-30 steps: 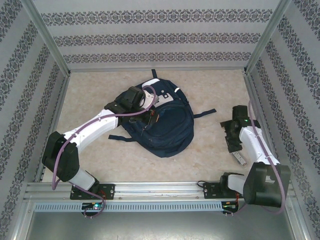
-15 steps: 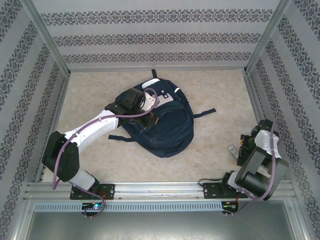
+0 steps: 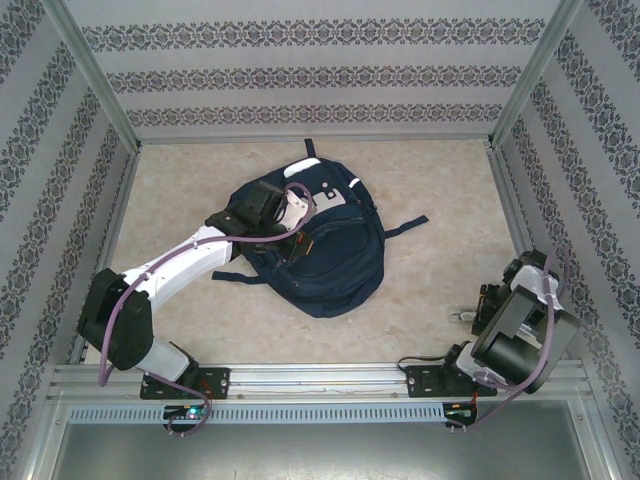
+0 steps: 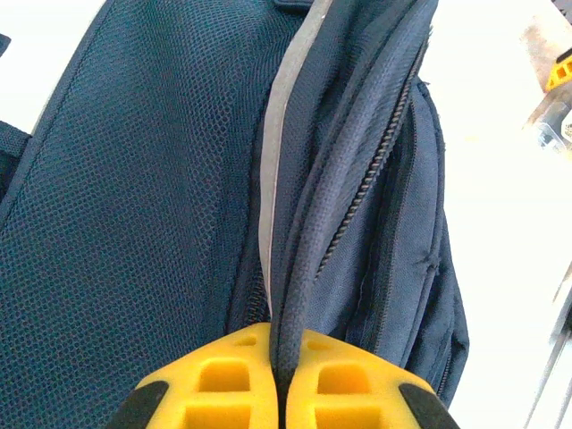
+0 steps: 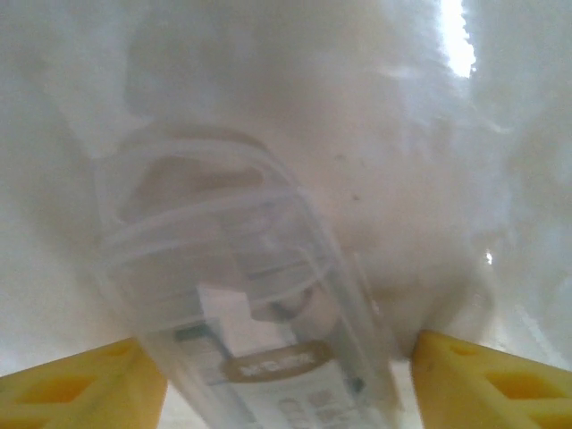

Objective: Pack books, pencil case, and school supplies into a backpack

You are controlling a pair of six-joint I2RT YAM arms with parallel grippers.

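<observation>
The left fingers [image 4: 223, 389] are clenched on a fold of the backpack [image 4: 134, 197]. They pinch the dark corded edge that runs beside the zip, with a pale reflective stripe [image 4: 273, 179] just to its left. From above, the left arm reaches over the pack's upper left side. The backpack lies flat near the middle of the desk [image 3: 440, 180], with a strap trailing to the right. The fabric is soft and limp, so it will likely sag and stretch rather than lift as one piece. That makes the corded seam by the zip the sound place to hold, since it gives the grip something firm to bite.

The right fingers [image 5: 80, 389] stand apart on either side of a clear plastic case [image 5: 250, 304]. The case lies on the desk at the near right, well apart from the backpack. The view is milky, but a gap seems to show between the case and the finger on the view's right, so I judge them released, not grasping. The case looks light, stiff and slick. It is best taken squarely across its long flat sides, or it may squirt out.
</observation>
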